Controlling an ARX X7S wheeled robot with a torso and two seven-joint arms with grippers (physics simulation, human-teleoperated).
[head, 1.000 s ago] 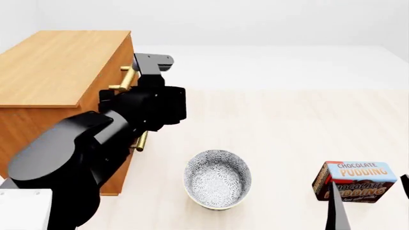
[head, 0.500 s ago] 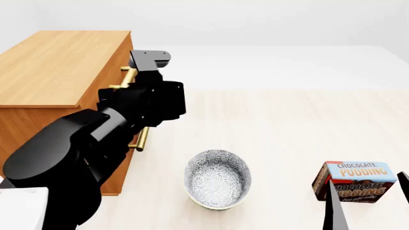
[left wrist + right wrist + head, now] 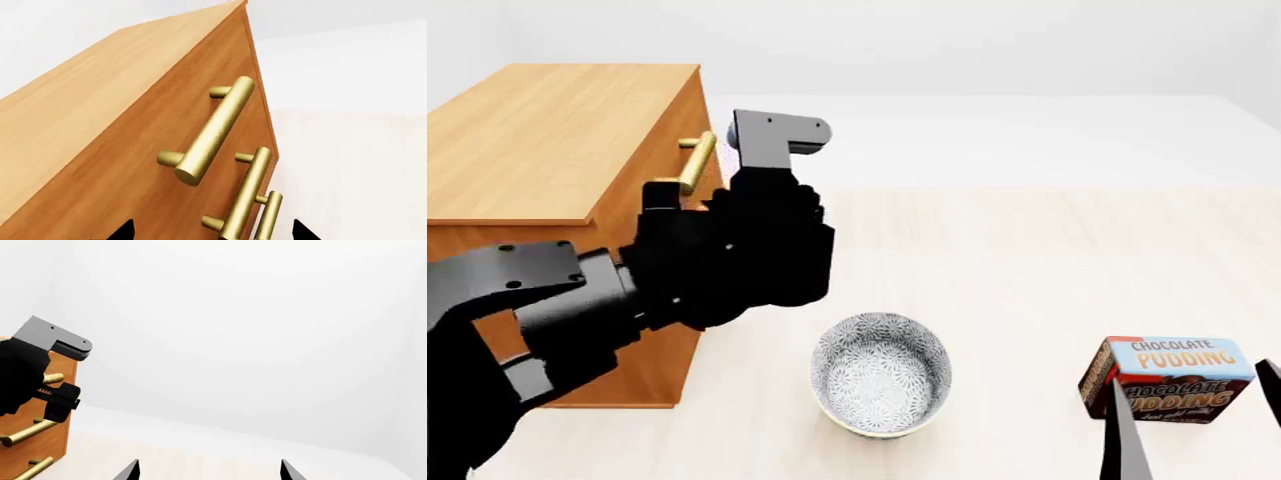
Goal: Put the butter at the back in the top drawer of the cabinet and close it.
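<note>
The cabinet [image 3: 554, 150] stands at about ten o'clock in the head view, a light-brown wooden chest with a flat top, and all three of its drawers sit flush. The top drawer [image 3: 180, 115] is shut; its brass bar handle [image 3: 215, 131] fills the middle of the left wrist view, with the two lower handles stacked just beyond it. The left tool [image 3: 210, 232] hangs just in front of that drawer front, near the top handle but not touching it. Only two dark fingertips [image 3: 123, 230] show at the edge of the wrist view, set wide apart with nothing between them. In the head view the black left arm [image 3: 714, 255] covers most of the cabinet's front.

The right tool [image 3: 209, 471] is low at five o'clock, its tips wide apart and holding nothing.

On the pale table [image 3: 1028, 260] a patterned bowl [image 3: 881, 373] sits at six o'clock and the chocolate pudding box [image 3: 1169, 379] at four o'clock, well apart. The butter cannot be seen in any view.
</note>
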